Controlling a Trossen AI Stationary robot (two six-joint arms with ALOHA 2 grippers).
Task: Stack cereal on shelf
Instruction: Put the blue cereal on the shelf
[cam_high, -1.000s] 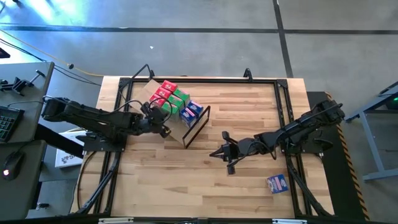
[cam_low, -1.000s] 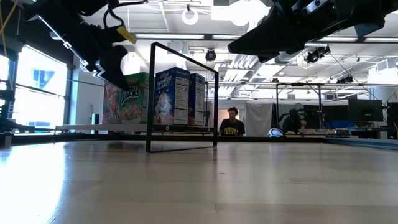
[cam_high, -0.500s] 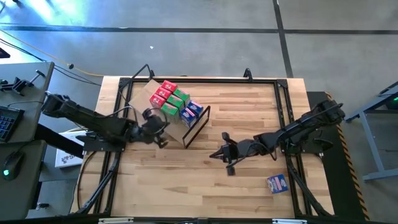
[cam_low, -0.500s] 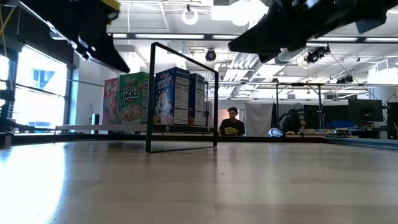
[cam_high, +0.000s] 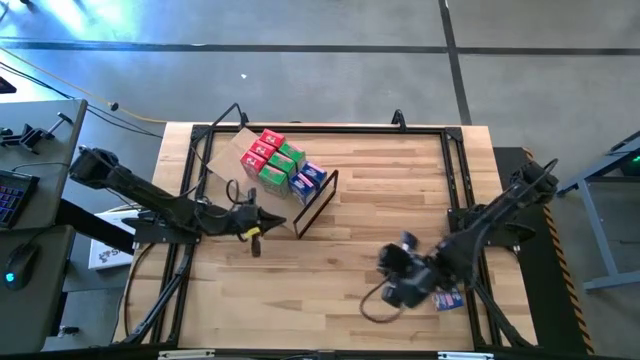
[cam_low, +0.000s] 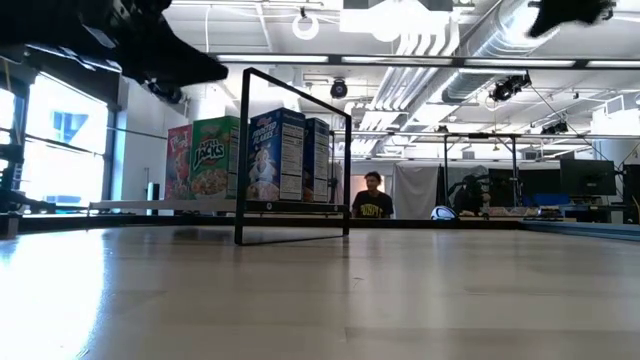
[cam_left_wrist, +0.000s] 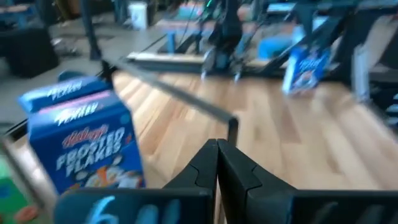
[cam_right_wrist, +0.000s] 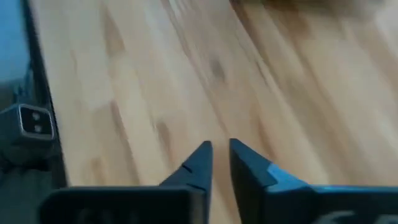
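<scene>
The left gripper (cam_high: 254, 243) is hanging pinched closed and empty just beside the shelf (cam_high: 228, 152). The right gripper (cam_right_wrist: 216, 151), fingers slightly parted and holding nothing, is hovering near a lone blue cereal box (cam_high: 447, 295) on the worktop (cam_high: 330, 290).

Glossy printed cardboard cereal boxes (cam_high: 283, 163), thin dark metal shelf frame (cam_low: 295, 155), smooth pale striped wooden tabletop (cam_high: 330, 280).

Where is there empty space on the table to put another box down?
Bare wood lies between the shelf frame and the table's far right edge, and along the near edge. It is crowded where the cereal stands, and by the right gripper near the loose blue box.
</scene>
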